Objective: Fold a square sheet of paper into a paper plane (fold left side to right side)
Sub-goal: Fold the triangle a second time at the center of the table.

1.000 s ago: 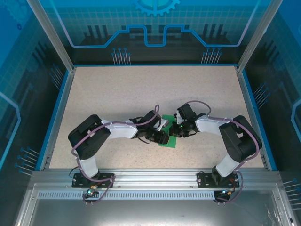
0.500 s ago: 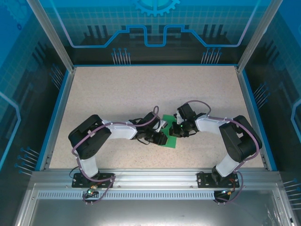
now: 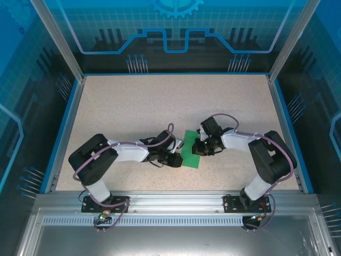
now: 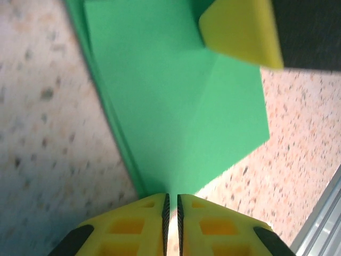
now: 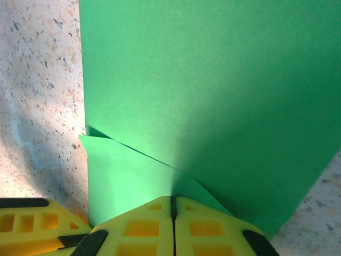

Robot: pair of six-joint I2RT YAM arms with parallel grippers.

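Green paper (image 4: pixel 176 106) just beyond shut left fingers (image 4: pixel 138 224)

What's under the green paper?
The folded bright green paper sheet lies on the speckled beige table; a lower green layer peeks from beneath its top flap. Whatever lies under its middle is covered.

Speckled beige tabletop (image 3: pixel 133 106) within blue-lit glass walls (image 3: pixel 176 26), aluminium frame (image 3: pixel 170 202)

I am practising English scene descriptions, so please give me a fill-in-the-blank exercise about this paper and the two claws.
The square sheet of paper is bright ___. It lies on a speckled ___. From above, it sits ___ the left claw and the right claw. Both claws have ___ fingers.
Missing words: green, table, between, yellow.
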